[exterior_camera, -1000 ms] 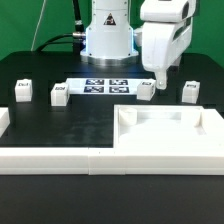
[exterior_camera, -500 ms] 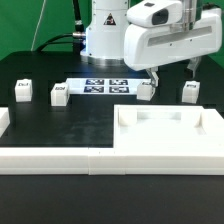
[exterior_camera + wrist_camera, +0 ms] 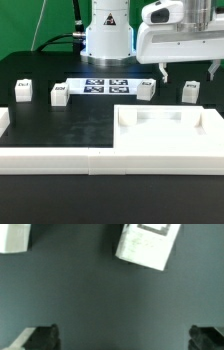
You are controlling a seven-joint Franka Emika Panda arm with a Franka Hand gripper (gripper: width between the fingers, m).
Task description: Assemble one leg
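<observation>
Four small white legs stand in a row on the black table: one (image 3: 22,92) at the exterior view's far left, one (image 3: 59,94) beside it, one (image 3: 146,90) right of the marker board, and one (image 3: 189,92) at the right. My gripper (image 3: 188,72) hangs open and empty above bare table near the rightmost leg, which is not yet between the fingers. In the wrist view a white leg (image 3: 145,245) with part of its tag showing lies ahead of the open gripper (image 3: 124,339), apart from both dark fingertips (image 3: 40,337).
The marker board (image 3: 105,86) lies in front of the robot base. The large white tray-shaped part (image 3: 165,128) lies in front of the right legs. Long white rails (image 3: 90,160) line the front and the left edge. Another white piece (image 3: 14,238) shows at the wrist view's edge.
The gripper has moved toward the exterior view's right, from over the third leg to near the rightmost leg, and has turned so its open fingers now spread sideways.
</observation>
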